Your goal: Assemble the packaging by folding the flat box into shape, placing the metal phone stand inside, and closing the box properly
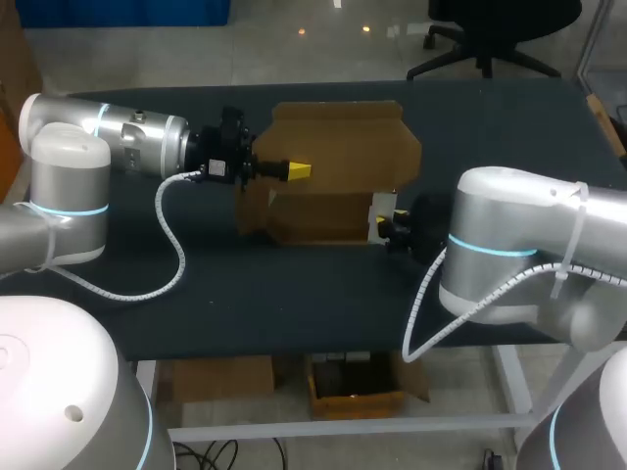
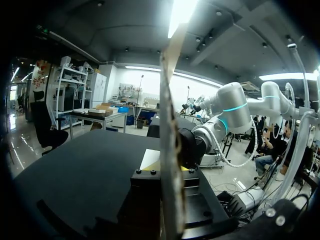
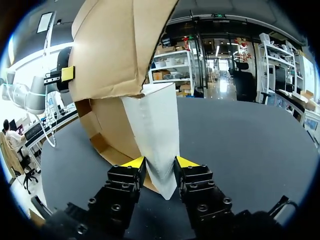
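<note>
Box (image 1: 338,162) mid-table, bare tabletop (image 1: 294,304) toward my edge; left gripper (image 1: 296,171) clamped on its flap, right gripper (image 3: 159,163) part open around its white panel

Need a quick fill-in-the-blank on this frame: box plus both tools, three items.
1. The right tool is part open around a ___ flap.
2. The left tool grips the ___ cardboard box.
3. Each tool's fingertips are ___.
Missing words: white; brown; yellow.
</note>
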